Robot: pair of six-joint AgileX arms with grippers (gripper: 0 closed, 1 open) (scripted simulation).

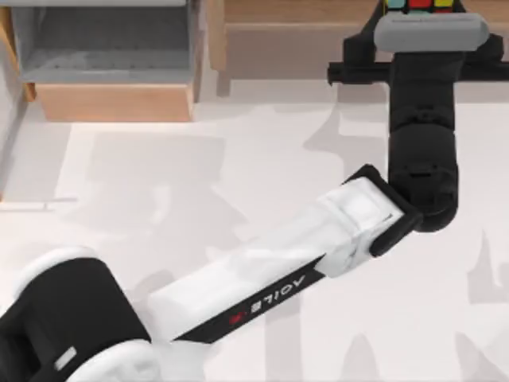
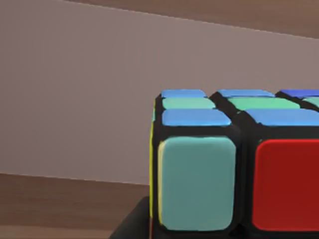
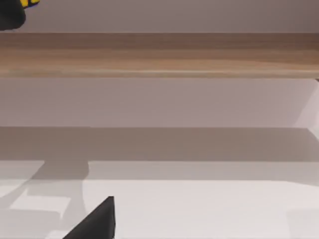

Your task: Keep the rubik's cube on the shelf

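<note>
Top view: left gripper [image 1: 421, 12] reaches over shelf [image 1: 302, 12] at rubik's cube [image 1: 421, 4]; grip state unclear.

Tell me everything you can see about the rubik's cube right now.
The rubik's cube is a small cube of glossy square stickers, teal, red, blue and green with a yellow edge, split by black grid lines. It sits upright and level over the light-brown wooden shelf at the table's far right. The left gripper is right at it; a dark finger lies by its base.
</note>
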